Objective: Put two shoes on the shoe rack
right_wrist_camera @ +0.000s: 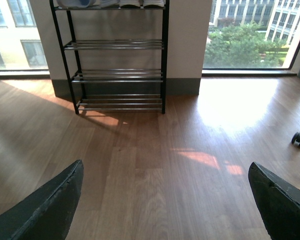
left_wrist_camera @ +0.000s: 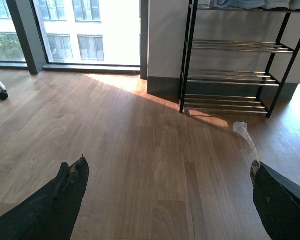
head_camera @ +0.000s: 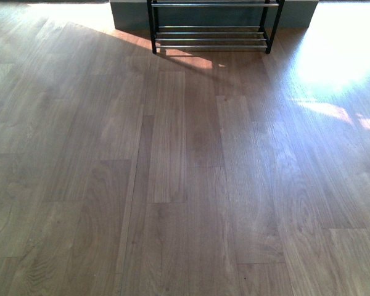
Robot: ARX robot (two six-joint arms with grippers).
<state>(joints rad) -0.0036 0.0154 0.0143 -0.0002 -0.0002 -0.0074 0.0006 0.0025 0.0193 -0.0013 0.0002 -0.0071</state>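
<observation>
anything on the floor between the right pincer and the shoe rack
No. In the right wrist view, only bare wood floor with sun patches lies between the open right pincer and the shoe rack. The front view shows the same bare stretch.

Front view looks down at the floor; both wrist views face the distant shoe rack.

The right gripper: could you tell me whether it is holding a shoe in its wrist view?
No, the right gripper is open and only bare floor shows between its fingers, with the rack standing well beyond.
</observation>
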